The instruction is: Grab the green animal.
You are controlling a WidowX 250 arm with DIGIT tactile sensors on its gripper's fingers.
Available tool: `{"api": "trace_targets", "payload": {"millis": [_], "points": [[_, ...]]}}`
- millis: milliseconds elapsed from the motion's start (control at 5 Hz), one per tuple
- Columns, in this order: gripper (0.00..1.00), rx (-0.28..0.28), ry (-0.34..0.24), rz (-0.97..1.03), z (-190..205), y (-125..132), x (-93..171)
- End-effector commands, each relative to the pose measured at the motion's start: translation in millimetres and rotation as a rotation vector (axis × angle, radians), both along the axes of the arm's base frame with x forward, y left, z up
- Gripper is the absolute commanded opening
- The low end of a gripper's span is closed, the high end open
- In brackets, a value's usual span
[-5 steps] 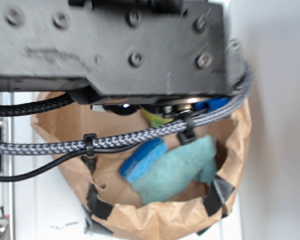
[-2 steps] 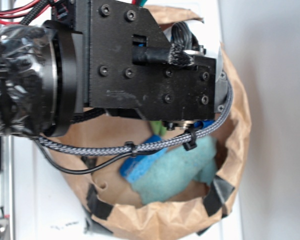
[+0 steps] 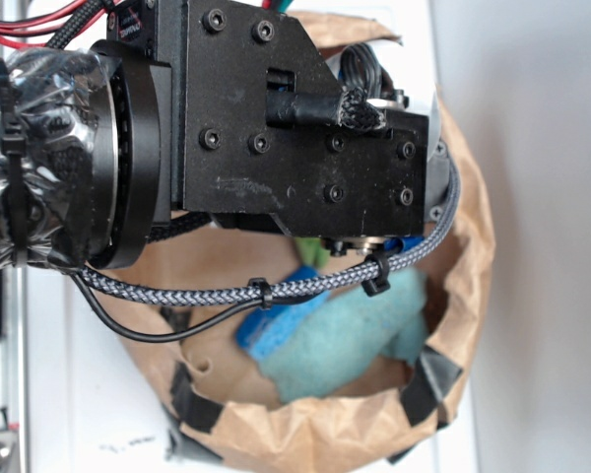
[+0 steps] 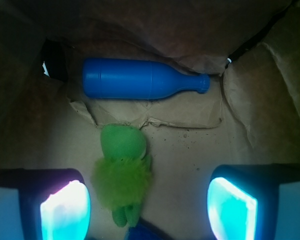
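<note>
Presently, your black gripper [image 4: 147, 200] stands wide open, holding nothing. You find the small fuzzy green plush animal [image 4: 122, 172] lying on brown paper [image 4: 190, 155] between the fingers, nearer the left one [image 4: 65, 210]. A blue plastic bottle [image 4: 140, 80] lies on its side beyond.

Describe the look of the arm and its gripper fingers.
The arm is black plate with round bolt heads, a silver joint wrapped in clear plastic and zip ties. A grey braided cable and thin black wire run beneath. The gripper has dark fingers with pale, glowing cyan-white pads.

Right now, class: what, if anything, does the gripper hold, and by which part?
Nothing. The gripper is open; the green animal lies free between its fingers.
</note>
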State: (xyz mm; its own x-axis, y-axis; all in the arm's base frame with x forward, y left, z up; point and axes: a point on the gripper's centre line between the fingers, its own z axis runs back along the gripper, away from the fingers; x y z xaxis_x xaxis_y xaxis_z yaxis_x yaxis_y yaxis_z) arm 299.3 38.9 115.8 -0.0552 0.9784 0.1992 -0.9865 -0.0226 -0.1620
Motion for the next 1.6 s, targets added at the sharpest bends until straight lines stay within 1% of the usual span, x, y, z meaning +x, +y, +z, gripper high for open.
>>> {"api": "trace_targets", "payload": {"millis": [0, 400, 600, 800, 1000, 1200, 1400], "points": [[1.0, 0.004, -0.056, -0.003, 22.5, 14.7, -12.5], [1.0, -0.037, -0.054, -0.052, -7.8, 20.4, 1.8], [1.0, -0.075, -0.05, -0.106, -18.8, 20.8, 9.3], [1.0, -0.07, -0.072, -0.132, -24.2, 24.1, 6.4], [1.0, -0.029, -0.101, -0.125, -34.4, 24.9, 1.8], [1.0, 0.065, -0.09, -0.107, -50.2, 25.9, 2.3], [1.0, 0.083, -0.102, -0.103, -53.3, 39.0, 0.8]]}}
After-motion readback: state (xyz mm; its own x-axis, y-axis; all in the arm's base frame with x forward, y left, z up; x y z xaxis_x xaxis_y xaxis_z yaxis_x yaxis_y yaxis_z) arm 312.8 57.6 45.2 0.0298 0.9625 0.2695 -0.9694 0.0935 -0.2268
